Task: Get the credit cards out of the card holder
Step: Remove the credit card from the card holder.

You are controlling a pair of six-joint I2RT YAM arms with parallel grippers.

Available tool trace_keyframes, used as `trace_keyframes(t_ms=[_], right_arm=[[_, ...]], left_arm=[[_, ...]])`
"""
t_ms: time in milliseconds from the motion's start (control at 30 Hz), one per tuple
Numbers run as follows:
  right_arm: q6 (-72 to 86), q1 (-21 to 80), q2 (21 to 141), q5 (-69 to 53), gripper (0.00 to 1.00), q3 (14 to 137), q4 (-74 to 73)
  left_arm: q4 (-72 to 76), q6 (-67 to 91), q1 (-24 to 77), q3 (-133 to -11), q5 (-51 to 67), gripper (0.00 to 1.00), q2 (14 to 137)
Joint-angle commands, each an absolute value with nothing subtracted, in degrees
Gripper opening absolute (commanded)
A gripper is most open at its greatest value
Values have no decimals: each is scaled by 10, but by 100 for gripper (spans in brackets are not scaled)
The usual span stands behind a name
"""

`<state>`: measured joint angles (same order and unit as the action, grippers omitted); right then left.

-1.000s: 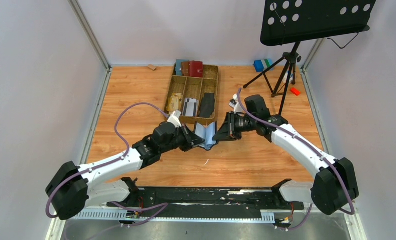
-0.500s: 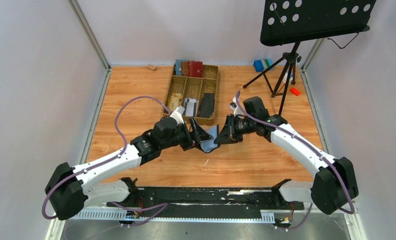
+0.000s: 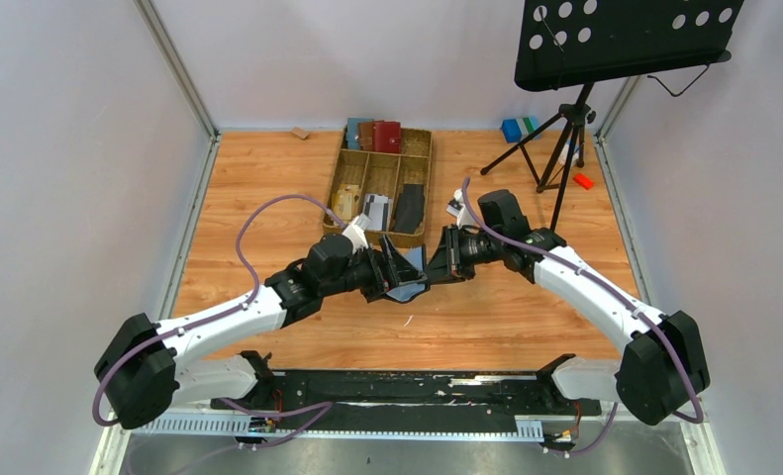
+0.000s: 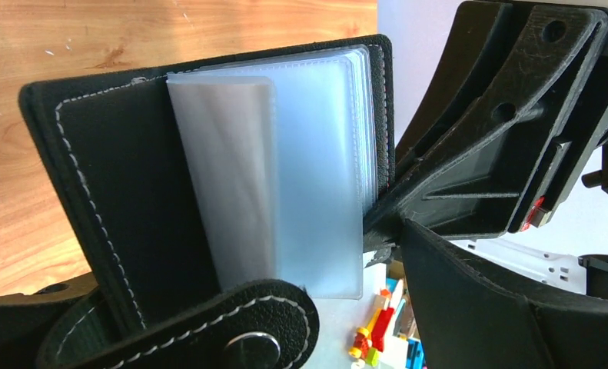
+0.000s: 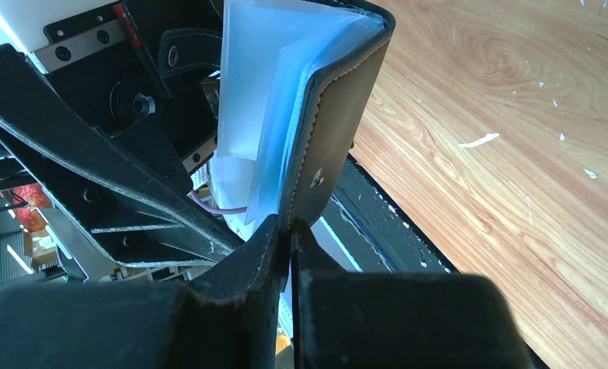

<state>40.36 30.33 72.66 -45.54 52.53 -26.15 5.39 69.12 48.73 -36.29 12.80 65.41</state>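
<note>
The card holder (image 4: 124, 192) hangs pinched in my right gripper (image 5: 291, 231), left gripper (image 3: 395, 269) wide; extraction pending.

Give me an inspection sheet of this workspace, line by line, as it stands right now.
Surface: wooden table, pale flecks on it.
Job's things: card holder open, held off the table; credit cards lying in the tray.
Clutter: wallets, black flat piece, coloured blocks.
Hands: right hand clamped on one cover; left hand at the other, grip unclear.
Cables: purple cables loop over both arms.
Surroundings: music stand, grey walls.
</note>
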Motion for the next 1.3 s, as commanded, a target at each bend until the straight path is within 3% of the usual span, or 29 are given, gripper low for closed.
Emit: trace_keyframes(t_ms=[0,600,767,933,1133,1267], right_arm=[[409,315,707,-492,0,546,-211],[408,336,705,-492,0,550,-198],[407,341,705,-493,0,556,-195],[406,341,704,-489,0,556,-195],[416,341,704,-475,12,545,-190],[410,340,707,-451,19,546,-218]], left_arm=[[57,686,490,-380,121,96,656],[148,760,444,-307,144,100,621],[136,764,440,-312,147,96,630],[143,759,437,-316,155,80,640],[113,745,432,-321,145,43,621],[114,744,430,-316,144,37,610]])
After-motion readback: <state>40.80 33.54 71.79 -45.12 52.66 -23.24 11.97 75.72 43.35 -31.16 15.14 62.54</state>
